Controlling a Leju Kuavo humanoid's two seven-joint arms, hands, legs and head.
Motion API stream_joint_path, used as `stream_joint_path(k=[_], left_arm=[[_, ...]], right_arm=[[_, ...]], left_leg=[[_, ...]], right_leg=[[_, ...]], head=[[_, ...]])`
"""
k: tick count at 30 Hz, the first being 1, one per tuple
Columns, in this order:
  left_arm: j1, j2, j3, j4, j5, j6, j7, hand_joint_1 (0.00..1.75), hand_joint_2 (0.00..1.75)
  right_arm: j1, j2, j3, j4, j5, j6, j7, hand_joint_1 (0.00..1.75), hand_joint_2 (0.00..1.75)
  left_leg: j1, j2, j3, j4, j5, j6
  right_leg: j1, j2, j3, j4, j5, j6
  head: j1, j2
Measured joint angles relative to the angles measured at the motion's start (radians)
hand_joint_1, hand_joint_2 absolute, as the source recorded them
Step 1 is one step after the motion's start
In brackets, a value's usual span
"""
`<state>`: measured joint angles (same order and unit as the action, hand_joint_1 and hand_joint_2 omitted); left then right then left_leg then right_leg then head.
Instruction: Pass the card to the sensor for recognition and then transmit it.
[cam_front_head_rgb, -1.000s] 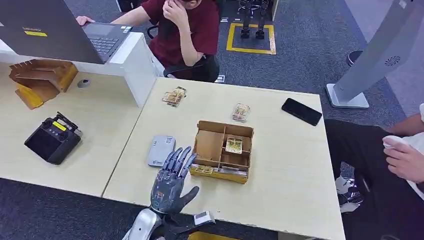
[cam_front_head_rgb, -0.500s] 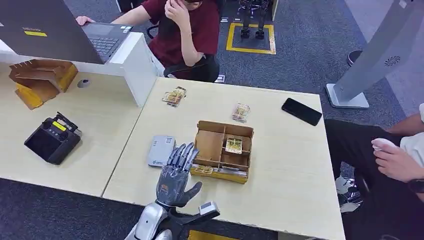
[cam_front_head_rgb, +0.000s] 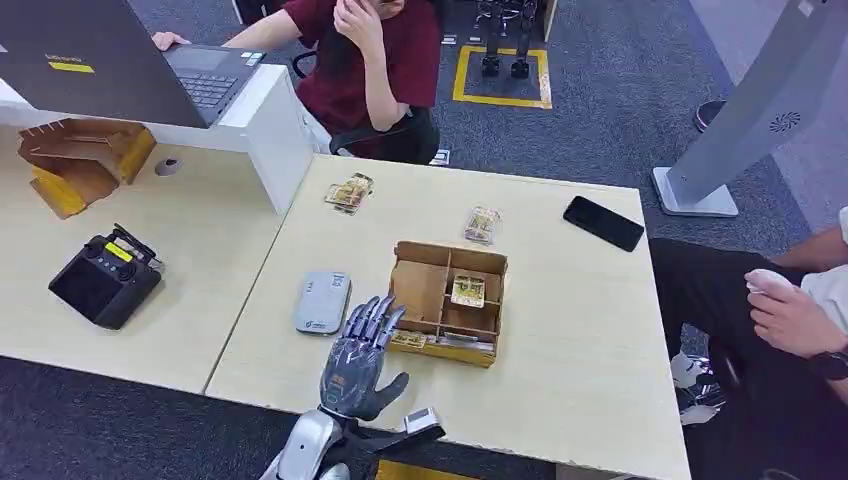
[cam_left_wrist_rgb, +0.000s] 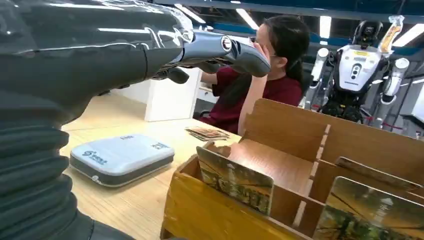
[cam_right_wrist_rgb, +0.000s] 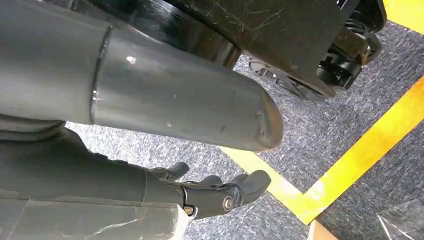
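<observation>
Left hand: the left hand (cam_front_head_rgb: 357, 357) hovers at the near edge of the table (cam_front_head_rgb: 590, 380), fingers stretched forward and a little apart, holding nothing. Its fingertips are just over the front wall of the wooden box (cam_front_head_rgb: 446, 302).
Right hand: the right hand (cam_right_wrist_rgb: 215, 192) hangs low above the carpet, fingers loosely curled with nothing in them; I judge it idle.
Front cards: two cards stand in the box's front slot, the nearest card (cam_left_wrist_rgb: 235, 180) just under the fingers. The risk here is that the thick fingers push it flat, or take both together.
Box: it looks light and lies loose on the table, so a push from the hand may slide it away.
Sensor: the grey sensor (cam_front_head_rgb: 322, 300) lies flat just beside the box, on the robot's left. A swinging hand could knock it.
Inner card: one more card (cam_front_head_rgb: 467, 290) lies in a rear compartment.
Far side: loose card piles (cam_front_head_rgb: 348, 192) and a black phone (cam_front_head_rgb: 602, 222) are well apart from the hand.
People: a person's hand (cam_front_head_rgb: 795, 318) waits at the right; a weak pinch could drop the card in the handover.
</observation>
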<state>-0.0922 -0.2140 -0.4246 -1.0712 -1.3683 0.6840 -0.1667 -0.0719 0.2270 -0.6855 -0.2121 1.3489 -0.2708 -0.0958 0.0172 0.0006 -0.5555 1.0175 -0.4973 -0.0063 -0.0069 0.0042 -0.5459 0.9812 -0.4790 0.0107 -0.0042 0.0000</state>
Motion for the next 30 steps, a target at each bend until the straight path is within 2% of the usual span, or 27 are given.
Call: stream_joint_path(k=[7, 16, 30], left_arm=[[0.001, -0.029, 0.026, 0.001, 0.036, 0.0, -0.063, 0.0, 1.75], [-0.001, -0.056, 0.08, 0.003, -0.007, 0.0, -0.057, 0.0, 1.75], [-0.009, -0.066, 0.167, 0.027, -0.055, 0.0, -0.045, 0.0, 1.75]], right_arm=[[-0.002, 0.0, 0.0, 0.0, 0.0, 0.0, 0.001, 0.0, 0.0], [-0.004, 0.0, 0.005, 0.0, 0.005, 0.003, 0.001, 0.0, 0.0], [-0.01, 0.0, 0.01, 0.0, 0.01, 0.006, 0.008, 0.0, 0.0]], left_leg=[[0.0, 0.0, 0.0, 0.0, 0.0, 0.0], [0.0, 0.0, 0.0, 0.0, 0.0, 0.0], [0.0, 0.0, 0.0, 0.0, 0.0, 0.0]], right_leg=[[0.0, 0.0, 0.0, 0.0, 0.0, 0.0], [0.0, 0.0, 0.0, 0.0, 0.0, 0.0], [0.0, 0.0, 0.0, 0.0, 0.0, 0.0]], head=[[0.0, 0.0], [0.0, 0.0], [0.0, 0.0]])
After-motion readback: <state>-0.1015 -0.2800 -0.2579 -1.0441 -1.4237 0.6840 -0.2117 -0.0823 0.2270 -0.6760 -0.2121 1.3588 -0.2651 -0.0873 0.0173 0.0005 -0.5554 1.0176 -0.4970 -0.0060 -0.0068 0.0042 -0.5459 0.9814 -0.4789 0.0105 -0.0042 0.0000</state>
